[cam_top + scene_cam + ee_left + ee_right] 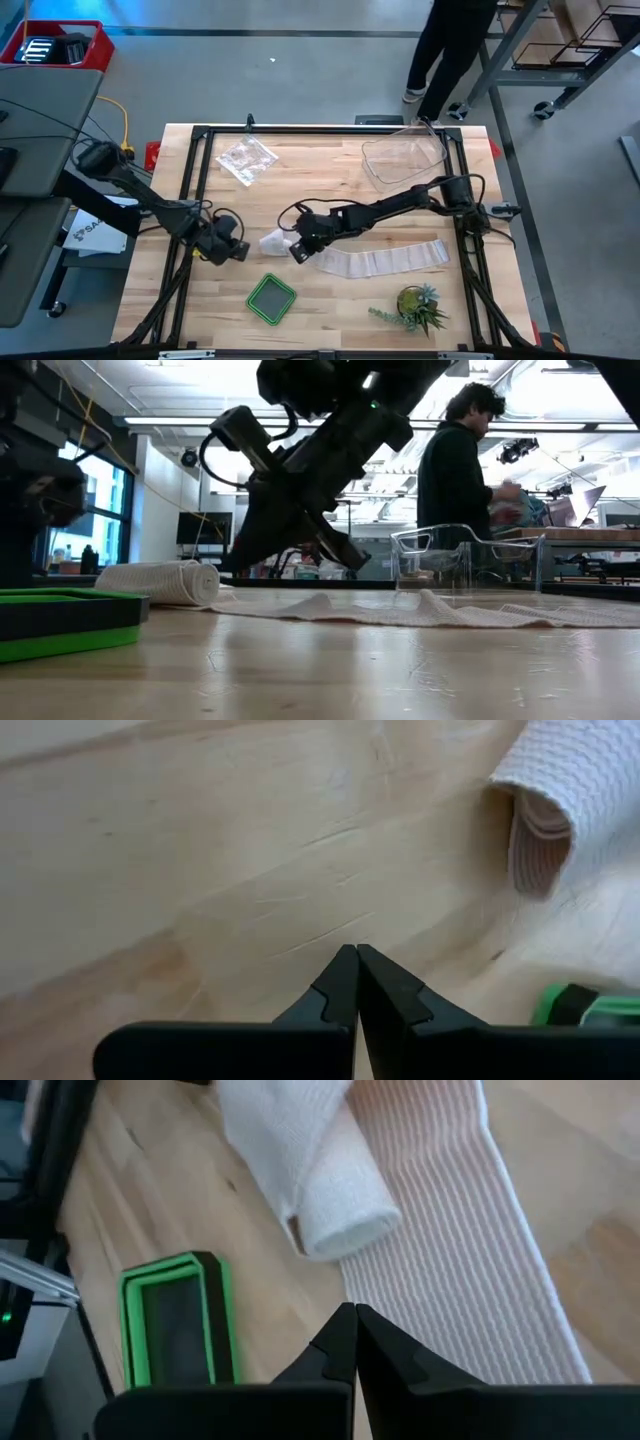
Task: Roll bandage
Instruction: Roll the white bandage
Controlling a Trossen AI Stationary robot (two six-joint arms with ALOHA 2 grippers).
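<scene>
Two end effectors on my rig, both closed on nothing, one bandage part-rolled between them.

Item 1, left end effector (232, 250): about as far from the front edge of the worktop (330, 310) as the right one, moving just beside the rolled end. Its wrist view shows the fingers pressed tip to tip, bare wood beneath, nothing gripped.

Item 2, green tray (271, 299): near the front edge, apart from the cloth; I judge it a possible snag if the roll drifts that way.

Item 3, bandage (385, 260): white gauze; a short roll at one end, mid-worktop, with the rest lying flat as a long strip running toward the right side. In the low view the flat part carries ripples (slack, I judge, not damage).

Item 4, right end effector (297, 252): over the junction of roll and strip, fingers shut tip to tip, holding nothing; whether the tips touch the cloth I cannot tell.

Handling note for the step in hand, as I judge it: push the roll along the strip with closed tips kept square across its width, so the layers stack evenly and do not cone. Steady the open end with the left arm, and flatten the ripples ahead of the roll.

Item 5, clear tub (402, 158) and crinkled plastic bag (246, 158): far side, well apart, untouched.
</scene>
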